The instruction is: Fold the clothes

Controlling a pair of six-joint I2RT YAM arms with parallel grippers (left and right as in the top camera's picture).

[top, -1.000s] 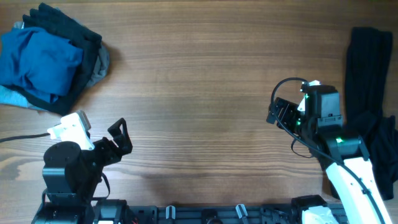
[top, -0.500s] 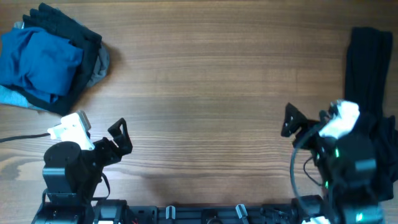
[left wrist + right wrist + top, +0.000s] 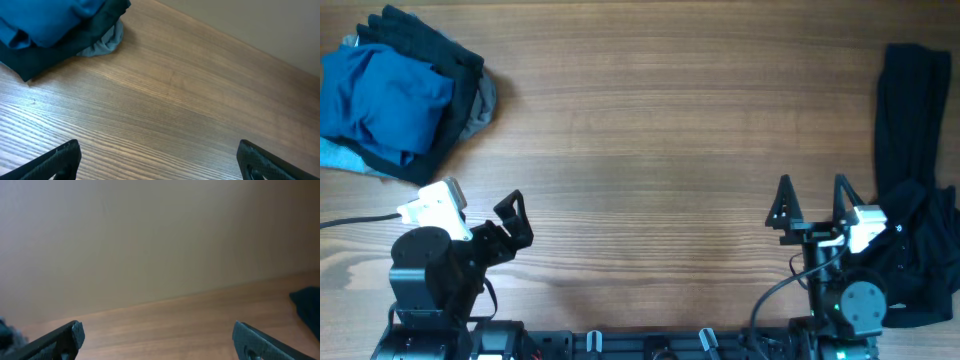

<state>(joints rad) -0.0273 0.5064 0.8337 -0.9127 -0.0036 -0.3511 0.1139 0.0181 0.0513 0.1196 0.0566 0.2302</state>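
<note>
Down at the near edge, the left gripper (image 3: pixel 516 218) has its jaws spread wide with nothing between them, only bare wooden table (image 3: pixel 650 150), and the right gripper (image 3: pixel 811 192) stands just as wide and just as empty. Off the right gripper's outer side, clear of its jaws, the black garment (image 3: pixel 910 110) runs in a long strip along the right edge. Far up in the left corner, well ahead of the left jaws, sits the pile of clothes (image 3: pixel 460 70), blue top (image 3: pixel 385 95) uppermost, a grey piece (image 3: pixel 107 42) poking out.
</note>
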